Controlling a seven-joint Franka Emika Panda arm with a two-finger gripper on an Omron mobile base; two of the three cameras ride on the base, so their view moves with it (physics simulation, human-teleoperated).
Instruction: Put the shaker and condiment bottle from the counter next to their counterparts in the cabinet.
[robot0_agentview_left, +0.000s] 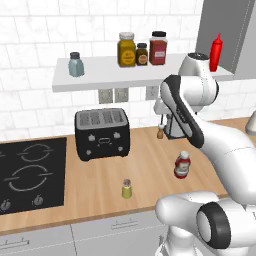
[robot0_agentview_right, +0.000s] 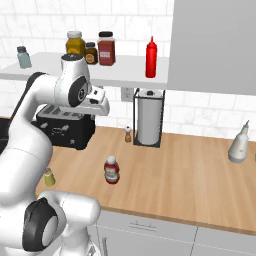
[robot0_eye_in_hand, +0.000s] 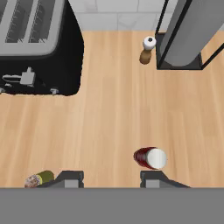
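Shaker (robot0_agentview_left: 127, 189) is standing upright near the worktop (robot0_agentview_left: 150, 145) front edge, left of centre; looks light, rigid, smooth-sided & tippy, so I'd be pinching it mid-body below the cap. Condiment bottle (robot0_agentview_left: 182, 165) is standing to its right, well apart; stout, stiff plastic probably, slick label, best gripped across the body under the white cap. Hand (robot0_eye_in_hand: 111, 179) is hovering above the worktop, fingers spread wide open, pinching nothing. Hand view is showing cap tops from above. Base views are giving the shelf (robot0_agentview_left: 100, 80) w/ blue-grey shaker (robot0_agentview_left: 75, 64) far left, red squeeze bottle (robot0_agentview_left: 216, 52) far right.
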